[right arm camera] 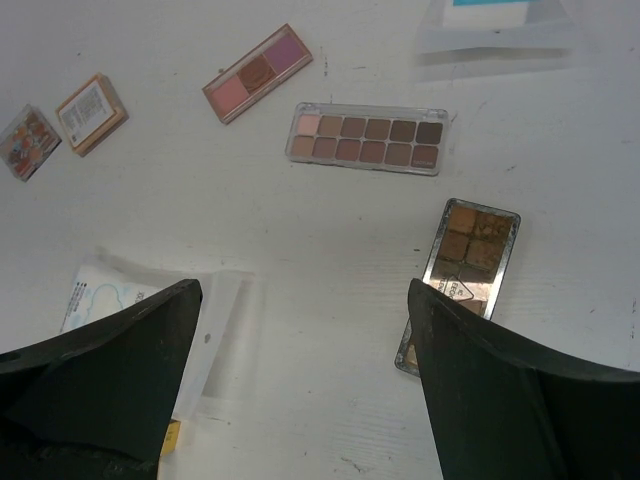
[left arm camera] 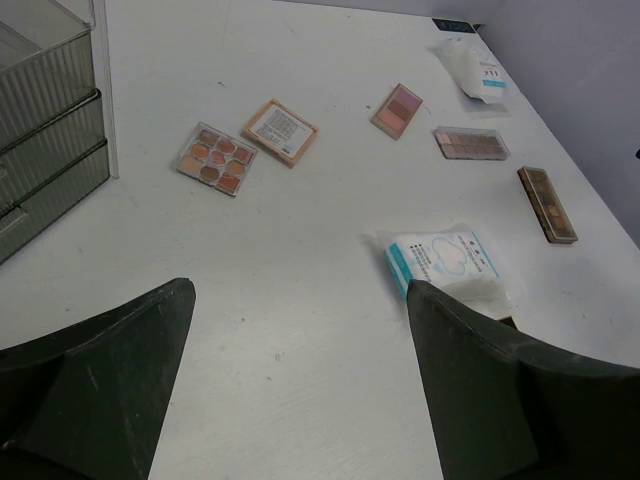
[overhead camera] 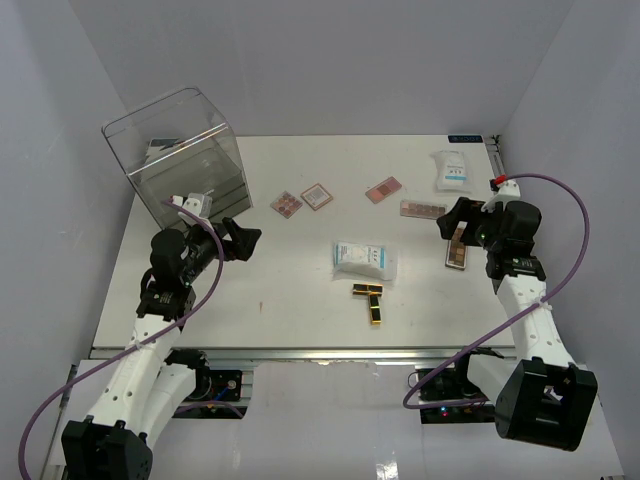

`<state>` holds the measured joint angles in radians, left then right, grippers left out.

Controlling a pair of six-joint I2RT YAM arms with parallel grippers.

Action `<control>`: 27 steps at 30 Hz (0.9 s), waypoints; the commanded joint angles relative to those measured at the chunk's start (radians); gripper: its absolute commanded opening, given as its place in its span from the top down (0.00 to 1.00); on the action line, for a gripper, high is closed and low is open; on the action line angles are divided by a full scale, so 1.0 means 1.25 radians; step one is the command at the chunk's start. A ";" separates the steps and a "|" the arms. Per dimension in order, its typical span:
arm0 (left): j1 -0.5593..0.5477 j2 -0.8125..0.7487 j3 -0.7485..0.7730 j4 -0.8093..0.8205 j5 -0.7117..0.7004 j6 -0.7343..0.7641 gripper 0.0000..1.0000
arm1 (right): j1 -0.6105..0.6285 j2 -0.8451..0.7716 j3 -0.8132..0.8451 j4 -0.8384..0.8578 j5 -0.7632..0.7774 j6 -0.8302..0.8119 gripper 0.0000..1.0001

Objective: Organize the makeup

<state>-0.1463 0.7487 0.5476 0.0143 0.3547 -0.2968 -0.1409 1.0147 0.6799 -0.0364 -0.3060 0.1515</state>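
The makeup lies spread over the white table. Two square palettes [overhead camera: 286, 204] [overhead camera: 317, 196] and a pink one [overhead camera: 383, 189] sit mid-back. A long clear-cased palette [overhead camera: 423, 209] and a dark long palette [right arm camera: 470, 250] lie to the right. One white-blue sachet [overhead camera: 361, 259] is in the centre, another [overhead camera: 451, 168] at the back right. Two black-and-gold lipstick tubes [overhead camera: 372, 298] lie in front of the centre sachet. My left gripper [overhead camera: 240, 240] hovers open at the left, holding nothing. My right gripper [overhead camera: 450, 222] is open above the dark palette, also with nothing in it.
A big clear plastic box [overhead camera: 185, 150] with drawers [left arm camera: 45, 120] stands at the back left corner. Grey walls close in the table on the left, back and right. The table's front edge [overhead camera: 300, 350] runs just ahead of the arm bases.
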 commanded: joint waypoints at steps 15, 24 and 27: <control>0.003 0.044 0.031 0.016 0.023 -0.245 0.04 | 0.165 0.032 0.121 -0.132 -0.437 -0.377 0.10; 0.041 0.009 0.107 -0.030 -0.173 -0.477 0.04 | 0.267 0.132 0.132 -0.060 -0.406 -0.302 0.10; 0.042 -0.045 0.088 -0.025 -0.342 -0.575 0.04 | 0.266 0.082 0.081 -0.014 -0.433 -0.309 0.10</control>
<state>-0.1009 0.7864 0.6405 -0.0156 0.2073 -0.8075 0.1911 1.1982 0.8347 -0.1522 -0.8105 -0.2360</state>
